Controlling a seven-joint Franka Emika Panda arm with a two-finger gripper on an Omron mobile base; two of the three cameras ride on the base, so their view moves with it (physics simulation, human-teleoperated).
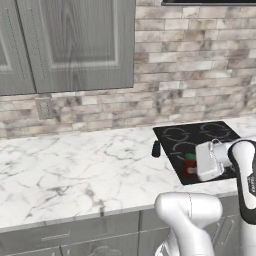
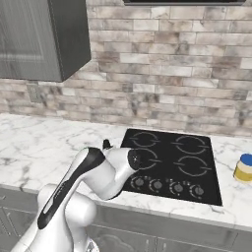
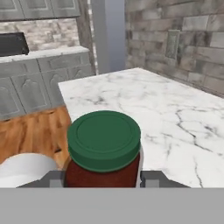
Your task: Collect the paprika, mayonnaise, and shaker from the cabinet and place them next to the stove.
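Hand view — paprika (image 3: pixel 103 151) between fingertips (image 3: pixel 151 178).

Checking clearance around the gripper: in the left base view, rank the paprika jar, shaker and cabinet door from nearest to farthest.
1. Paprika jar, held in the gripper.
2. Shaker, on counter left of stove.
3. Cabinet door, high up, far left.

left base view: behind arm, left, looks forward-down at counter (image 1: pixel 75 170), stove (image 1: pixel 200 147) at right | right base view: from right, stove (image 2: pixel 172 165) central, closer | shared: stove, counter, brick wall (image 1: pixel 190 65) | hand view: along gripper, very close on jar (image 3: pixel 103 151)
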